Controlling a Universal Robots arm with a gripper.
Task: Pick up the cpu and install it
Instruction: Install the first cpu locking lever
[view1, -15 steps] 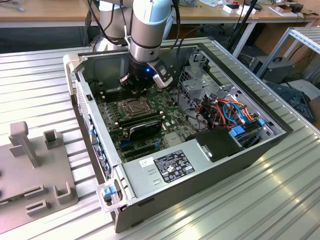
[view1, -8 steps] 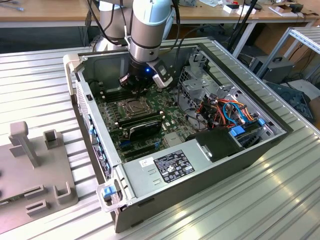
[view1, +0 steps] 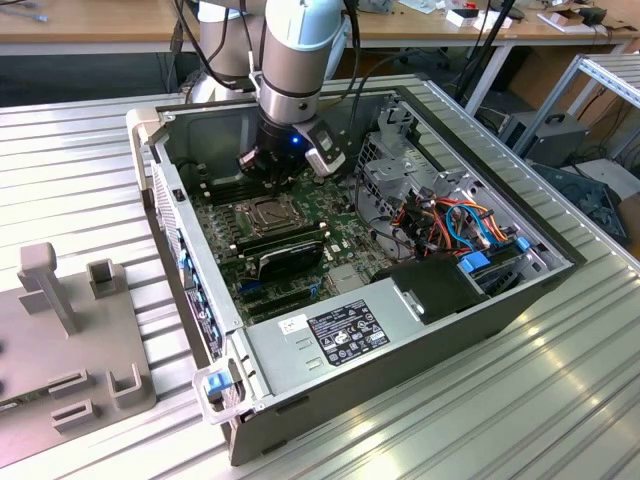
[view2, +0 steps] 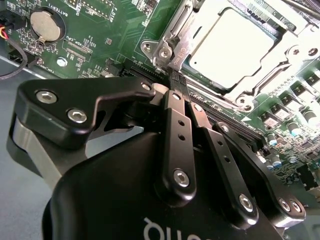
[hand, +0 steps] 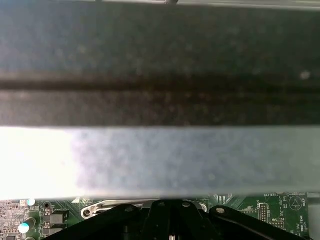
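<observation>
Computer case: open, lay on ribbed metal bench; desks behind.
Motherboard: green, filled case floor.
Gripper: hung above motherboard at socket frame corner; fingers pressed together, nothing visibly between them.
Cpu: sat in socket on motherboard, silvery face up, frame around it.
Handling, judged: light, stiff, thin, smooth metal; underside contacts fragile; grip opposite edges only, keep level.
</observation>
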